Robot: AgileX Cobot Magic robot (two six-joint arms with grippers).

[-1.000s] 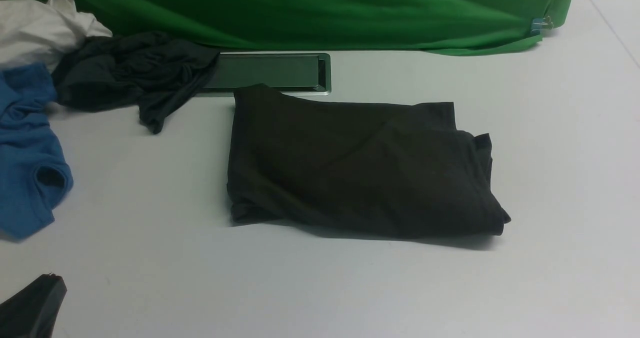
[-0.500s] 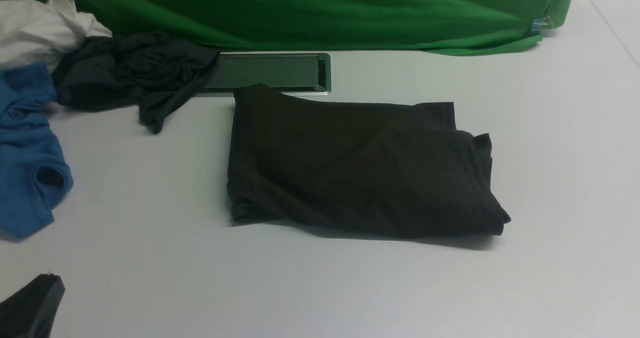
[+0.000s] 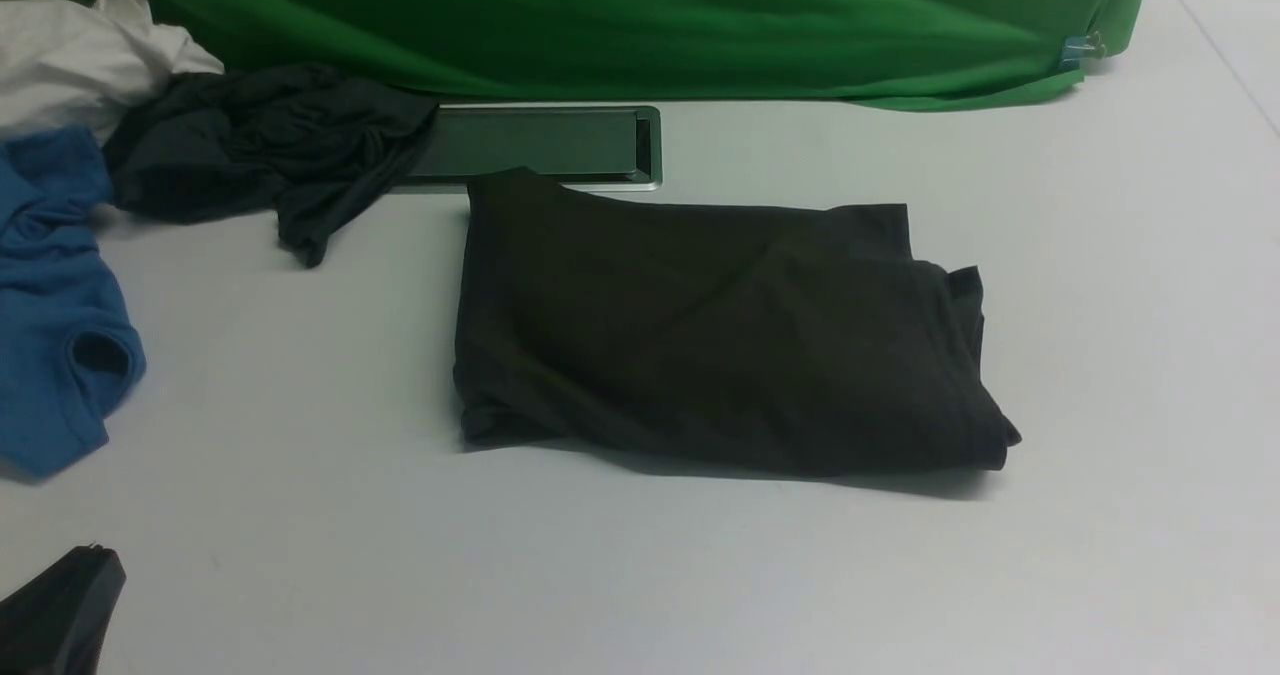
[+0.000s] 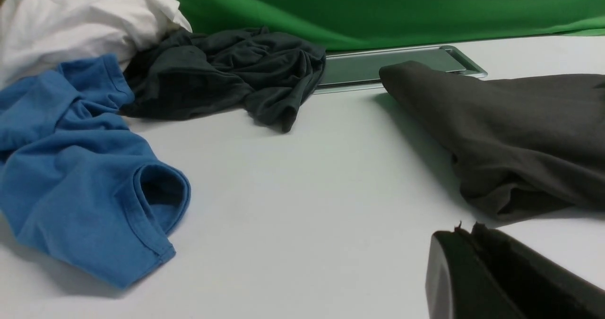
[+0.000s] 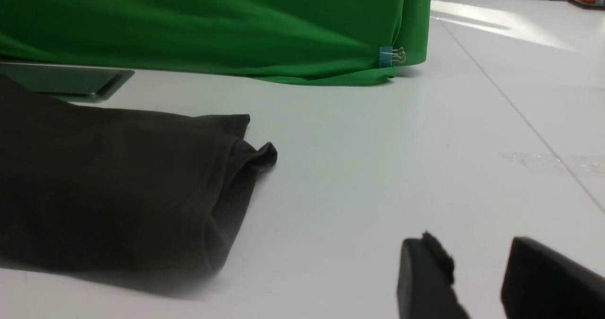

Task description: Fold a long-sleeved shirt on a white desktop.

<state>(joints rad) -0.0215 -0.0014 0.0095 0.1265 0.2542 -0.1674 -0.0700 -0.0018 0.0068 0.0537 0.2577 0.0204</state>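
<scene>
roughly, long-sleeved shirt (image 3: 700,335) bundle lies ahead and rightward of closed, empty left gripper (image 4: 468,229), ahead and leftward of parted, empty right gripper (image 5: 472,243), long axis crosswise, nearer arm unclear.

Four separate cloth items lie on the bench: one long dark olive-brown knit shirt (image 3: 700,345), folded; one blue fabric garment (image 3: 60,295) at its left edge; one crumpled dark teal-grey garment (image 3: 270,140) and one crumpled white cloth (image 3: 95,55) toward its far left corner.
</scene>
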